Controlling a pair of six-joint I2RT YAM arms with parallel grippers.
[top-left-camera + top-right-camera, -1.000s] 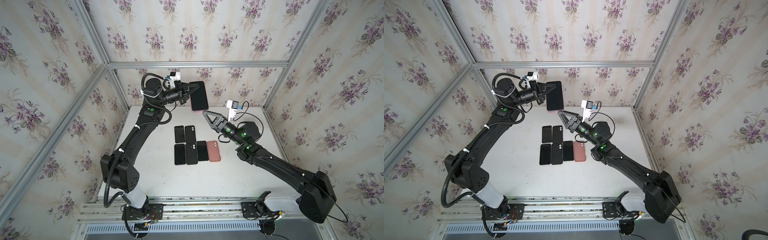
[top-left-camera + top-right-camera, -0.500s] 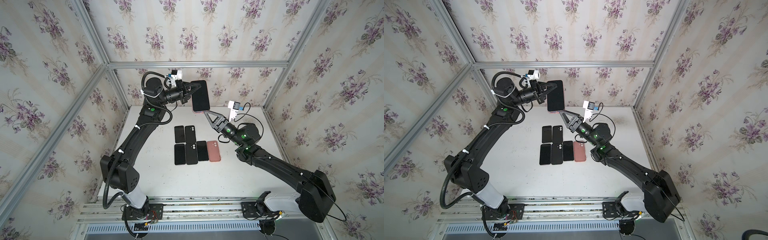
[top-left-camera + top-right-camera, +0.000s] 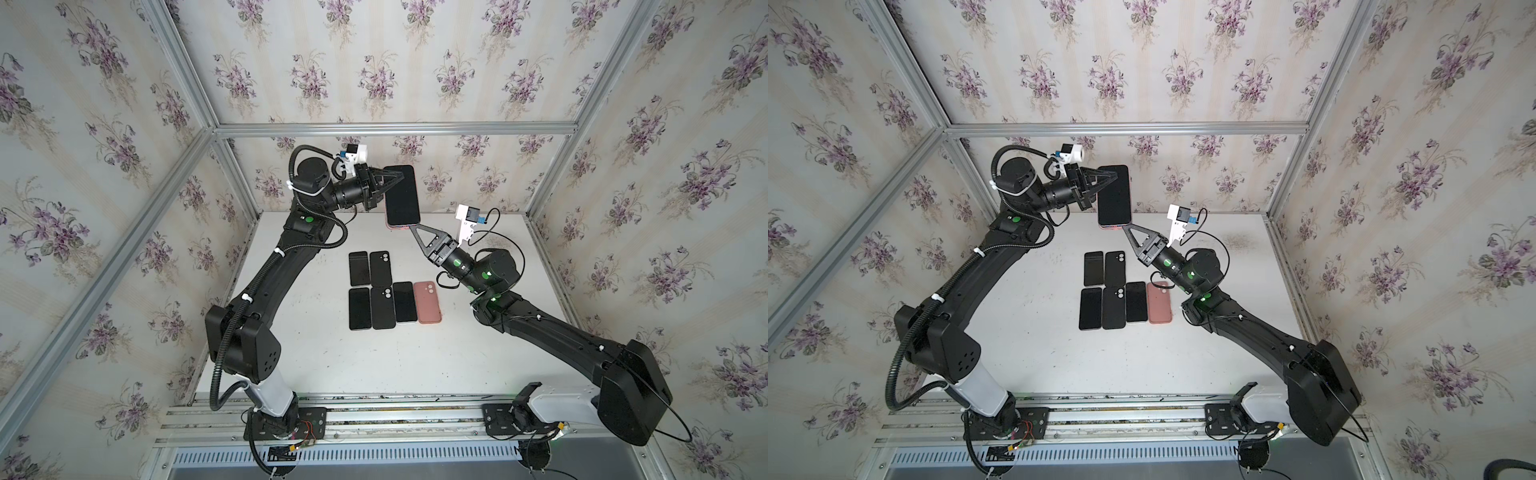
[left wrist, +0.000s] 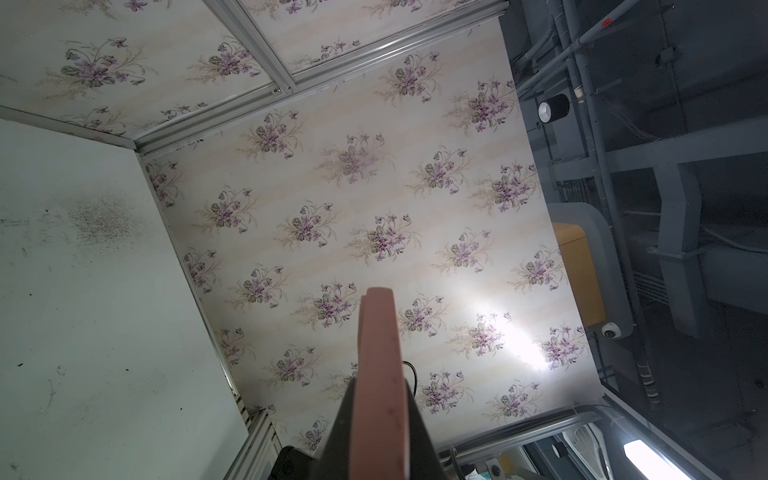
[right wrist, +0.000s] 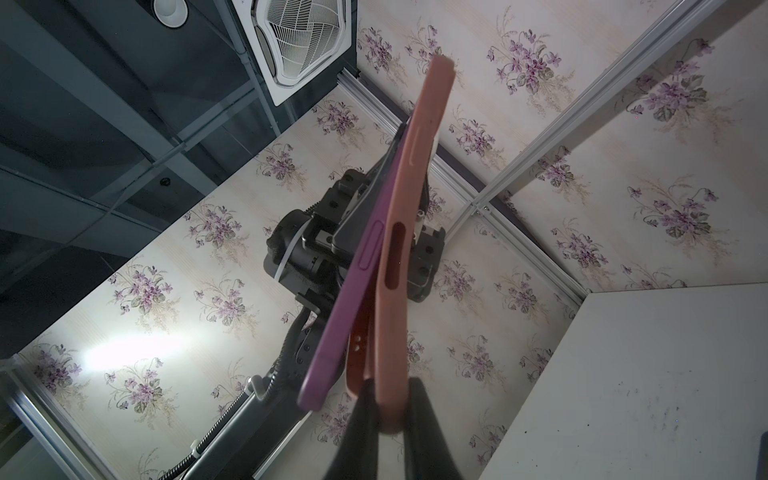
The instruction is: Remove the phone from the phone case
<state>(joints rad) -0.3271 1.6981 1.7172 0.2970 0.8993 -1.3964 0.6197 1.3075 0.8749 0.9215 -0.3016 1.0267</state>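
Between the fingertips of the right end effector (image 5: 388, 402), pressed together, sits the bottom lip of the pink phone case (image 5: 415, 187); the bite looks thin, right at the rim. Just beside it, the purple phone (image 5: 353, 291) stands clear of the case at its lower end, with a wedge-shaped gap between them, while its upper part sits in the shell. Higher up, the left end effector (image 3: 398, 178) is likewise pressed shut. It seems to pinch phone and case together near their upper end, with the screen facing the top cameras. The pair hangs well above the tabletop (image 3: 316, 365), well out from the back wall (image 3: 457, 174). A group of loose phones and cases (image 3: 382, 291) lies on the surface nearer the arm bases.

My reading of the risks:

- **Lip slipping:** the soft lip may slide out of the right fingers once pulled, letting the case close over the phone again.
- **Peel stalling:** because the left fingers appear to squeeze both parts at once, the peel may stall there. It could also bend the case sharply and twist the phone in that grip.
- **Phone dropping:** if the left hold gives, the phone falls from a height onto the tabletop.
- **Off-line pull:** pulling at an angle could lever the phone against the left fingers.
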